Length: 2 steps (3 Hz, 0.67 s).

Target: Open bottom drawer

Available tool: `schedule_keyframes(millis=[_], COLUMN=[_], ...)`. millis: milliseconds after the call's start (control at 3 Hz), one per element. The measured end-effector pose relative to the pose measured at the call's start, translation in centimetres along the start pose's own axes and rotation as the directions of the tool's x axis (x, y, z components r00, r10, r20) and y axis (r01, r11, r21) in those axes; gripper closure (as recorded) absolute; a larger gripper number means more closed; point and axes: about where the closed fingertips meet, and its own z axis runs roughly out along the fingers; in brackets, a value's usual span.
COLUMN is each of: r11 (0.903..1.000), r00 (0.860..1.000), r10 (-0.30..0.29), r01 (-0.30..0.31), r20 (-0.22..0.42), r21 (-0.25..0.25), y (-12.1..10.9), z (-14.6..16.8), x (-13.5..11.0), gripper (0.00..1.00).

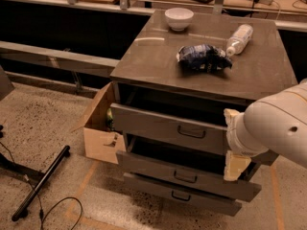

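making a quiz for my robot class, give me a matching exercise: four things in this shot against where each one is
1 white bowl
2 plastic bottle
3 bottom drawer
4 gripper

A lying on its side, right part of the cabinet top
B lowest of the three fronts
C upright, at the back of the cabinet top
D in front of the top drawer, at its right end

Pairs: 1-C, 2-A, 3-B, 4-D
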Motion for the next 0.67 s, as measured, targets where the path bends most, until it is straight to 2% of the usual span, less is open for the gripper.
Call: schedule_keyframes(millis=[333, 667], r11=[0.9999, 0.9978], r00=[0.999, 0.997], r10=[0.010, 0.064], r01=[-0.010, -0.065], r20=[-0.032, -0.034], r21=[0.002, -0.013], y=[0.7, 2.3], z=[0.9, 3.1], x=[0.5, 2.2], gripper=[0.00, 0.00])
